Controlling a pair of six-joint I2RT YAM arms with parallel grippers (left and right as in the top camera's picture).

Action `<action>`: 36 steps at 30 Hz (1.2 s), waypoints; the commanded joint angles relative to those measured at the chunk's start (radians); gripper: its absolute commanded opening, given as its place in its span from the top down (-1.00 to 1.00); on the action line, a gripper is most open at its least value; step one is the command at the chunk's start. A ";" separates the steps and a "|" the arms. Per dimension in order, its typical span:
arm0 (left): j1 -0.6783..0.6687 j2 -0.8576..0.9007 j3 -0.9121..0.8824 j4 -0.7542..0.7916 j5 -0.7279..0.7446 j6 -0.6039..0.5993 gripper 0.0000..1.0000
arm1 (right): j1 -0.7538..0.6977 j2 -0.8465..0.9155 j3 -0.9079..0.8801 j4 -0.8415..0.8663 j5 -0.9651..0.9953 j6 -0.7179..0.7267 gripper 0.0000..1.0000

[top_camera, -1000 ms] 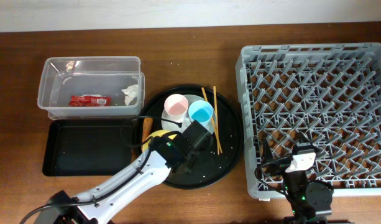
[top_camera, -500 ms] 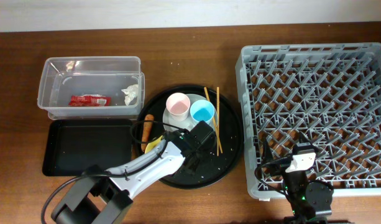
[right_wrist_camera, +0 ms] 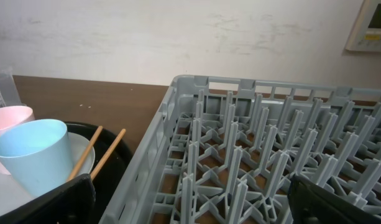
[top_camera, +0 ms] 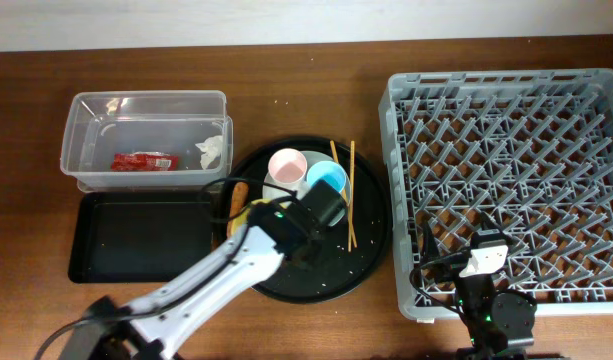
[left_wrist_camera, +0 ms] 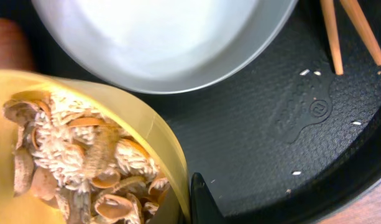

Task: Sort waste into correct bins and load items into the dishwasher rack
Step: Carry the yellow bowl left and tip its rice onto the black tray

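The yellow bowl (left_wrist_camera: 115,118), full of rice and beige food scraps (left_wrist_camera: 72,155), is being lifted off the round black tray (top_camera: 361,255). My left gripper (left_wrist_camera: 191,208) is shut on the bowl's rim; in the overhead view the left gripper (top_camera: 288,228) covers most of the bowl (top_camera: 248,213). The carrot (top_camera: 238,194), pink cup (top_camera: 285,164), blue cup (top_camera: 327,179), plate (left_wrist_camera: 159,37) and chopsticks (top_camera: 344,195) are on the same tray. My right gripper (right_wrist_camera: 190,202) is open and empty over the dishwasher rack's (top_camera: 506,150) front left corner.
The clear tub (top_camera: 86,130) at the back left holds the red wrapper (top_camera: 142,160) and the white tissue (top_camera: 210,152). The shallow black tray (top_camera: 126,240) lies in front of it. Loose rice grains dot the round tray.
My left arm has shifted a little over the round tray, still at the yellow bowl. The cups and chopsticks have shifted slightly. The right arm has not moved.
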 commanded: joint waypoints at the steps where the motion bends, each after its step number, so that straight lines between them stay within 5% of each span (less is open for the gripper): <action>1: 0.142 -0.112 0.038 -0.034 0.102 0.074 0.99 | -0.004 -0.004 -0.005 -0.005 0.005 0.009 -0.97; 8: 0.812 -0.197 0.010 -0.083 0.641 0.326 0.99 | -0.004 -0.004 -0.005 -0.005 0.005 0.009 -0.97; 14: 1.120 -0.197 -0.089 -0.034 0.710 0.334 0.99 | -0.004 -0.004 -0.005 -0.004 0.005 0.009 -0.97; 20: 1.291 -0.197 -0.206 0.094 1.001 0.334 0.99 | -0.004 -0.004 -0.005 -0.004 0.005 0.009 -0.96; 23: 1.464 -0.196 -0.236 0.124 1.284 0.393 1.00 | -0.004 -0.004 -0.005 -0.005 0.005 0.009 -0.96; 27: 1.636 -0.196 -0.241 0.122 1.459 0.440 0.99 | -0.004 -0.004 -0.005 -0.004 0.005 0.009 -0.96; 36: 1.695 -0.196 -0.249 0.169 1.712 0.476 1.00 | -0.004 -0.004 -0.005 -0.005 0.005 0.009 -0.97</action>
